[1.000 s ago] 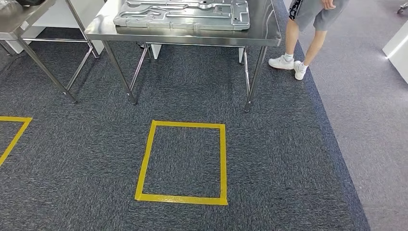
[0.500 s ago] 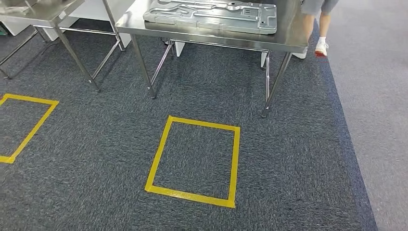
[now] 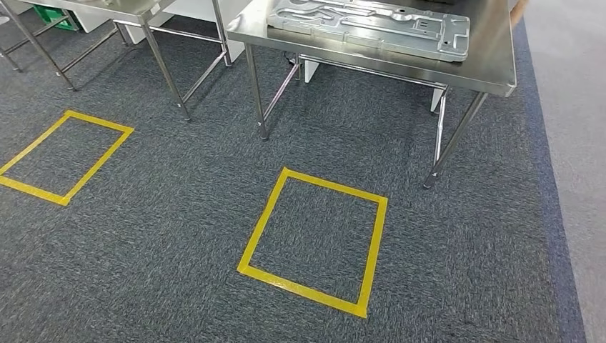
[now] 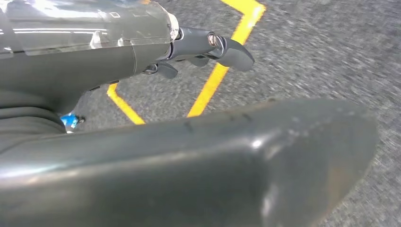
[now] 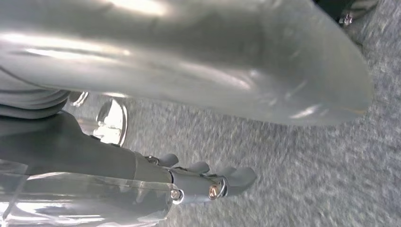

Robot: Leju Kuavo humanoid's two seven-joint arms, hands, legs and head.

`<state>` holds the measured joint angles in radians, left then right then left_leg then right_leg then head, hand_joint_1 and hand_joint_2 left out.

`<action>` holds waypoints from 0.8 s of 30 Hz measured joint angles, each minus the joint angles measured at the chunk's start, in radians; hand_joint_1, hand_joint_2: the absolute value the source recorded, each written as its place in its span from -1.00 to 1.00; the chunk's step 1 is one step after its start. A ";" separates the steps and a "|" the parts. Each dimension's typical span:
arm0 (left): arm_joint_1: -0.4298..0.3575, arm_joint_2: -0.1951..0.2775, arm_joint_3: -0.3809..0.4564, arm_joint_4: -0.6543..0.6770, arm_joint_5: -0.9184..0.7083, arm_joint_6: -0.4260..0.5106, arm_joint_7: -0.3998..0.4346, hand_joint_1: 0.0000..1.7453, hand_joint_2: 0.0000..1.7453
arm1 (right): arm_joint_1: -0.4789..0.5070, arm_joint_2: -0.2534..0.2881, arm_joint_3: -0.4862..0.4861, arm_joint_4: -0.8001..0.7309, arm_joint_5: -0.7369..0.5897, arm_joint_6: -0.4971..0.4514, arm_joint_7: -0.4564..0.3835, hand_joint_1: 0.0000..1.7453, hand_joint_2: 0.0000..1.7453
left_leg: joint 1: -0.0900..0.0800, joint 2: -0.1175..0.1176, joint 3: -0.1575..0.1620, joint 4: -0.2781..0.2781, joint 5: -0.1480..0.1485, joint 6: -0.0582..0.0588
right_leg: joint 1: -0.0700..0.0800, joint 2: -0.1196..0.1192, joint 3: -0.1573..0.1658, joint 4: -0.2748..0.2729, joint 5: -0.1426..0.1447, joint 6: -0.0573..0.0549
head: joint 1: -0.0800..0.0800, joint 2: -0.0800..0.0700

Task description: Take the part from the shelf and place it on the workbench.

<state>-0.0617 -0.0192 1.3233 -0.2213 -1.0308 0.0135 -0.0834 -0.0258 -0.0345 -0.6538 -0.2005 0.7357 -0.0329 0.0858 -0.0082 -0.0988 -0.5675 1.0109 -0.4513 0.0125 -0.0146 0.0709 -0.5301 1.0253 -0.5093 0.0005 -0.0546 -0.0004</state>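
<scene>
A flat grey metal part [image 3: 371, 25] with raised ribs and cut-outs lies on the steel workbench [image 3: 493, 68] at the top of the head view. My left hand [image 4: 208, 47] hangs over the carpet near yellow tape, fingers stretched out and holding nothing. My right hand [image 5: 208, 182] also hangs above the carpet, fingers apart and empty. Both hands are well away from the part.
A second steel table [image 3: 154, 7] stands to the left of the workbench, with a green crate [image 3: 53, 16] behind it. Two yellow tape squares [image 3: 336, 184] [image 3: 100, 120] mark the dark carpet. Lighter grey floor [image 3: 579, 143] runs along the right.
The whole picture has shifted: the camera has turned, so the workbench and tape squares now sit further right and tilted. The person by the table's right end has almost gone from the picture.
</scene>
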 joint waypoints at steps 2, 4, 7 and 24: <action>0.003 0.002 0.002 0.000 0.003 0.002 0.000 -1.00 -1.00 | -0.001 -0.003 0.000 0.000 0.000 -0.002 0.000 -1.00 -1.00 | 0.003 -0.008 -0.007 0.003 0.001 -0.012 | 0.001 -0.025 0.001 -0.006 0.006 -0.011 | 0.000 0.000; 0.007 0.002 0.004 0.000 0.002 0.001 0.000 -1.00 -1.00 | -0.002 -0.004 -0.001 0.000 0.001 -0.002 -0.001 -1.00 -1.00 | 0.004 0.028 -0.027 0.045 -0.027 -0.022 | 0.000 -0.050 0.003 -0.013 0.011 -0.024 | 0.000 0.000; 0.003 0.001 0.004 0.000 0.002 -0.007 -0.002 -1.00 -1.00 | 0.003 -0.005 -0.001 0.000 0.005 -0.002 -0.006 -1.00 -1.00 | 0.010 0.084 -0.106 0.223 -0.123 -0.036 | 0.004 -0.091 0.000 -0.015 0.012 -0.031 | 0.000 0.000; 0.001 -0.010 0.006 0.000 0.003 0.014 -0.059 -1.00 -1.00 | -0.003 -0.004 0.003 0.000 0.076 0.002 -0.036 -1.00 -1.00 | 0.004 0.065 0.025 -0.031 0.003 0.018 | 0.001 -0.072 -0.119 0.259 -0.129 0.011 | 0.000 0.000</action>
<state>-0.0606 -0.0289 1.3293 -0.2213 -1.0280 0.0277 -0.1427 -0.0288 -0.0389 -0.6508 -0.2007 0.8119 -0.0304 0.0503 -0.0047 -0.0339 -0.5422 0.9802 -0.4486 0.0300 -0.0134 -0.0015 -0.6487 1.2846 -0.6381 0.0114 -0.0545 -0.0004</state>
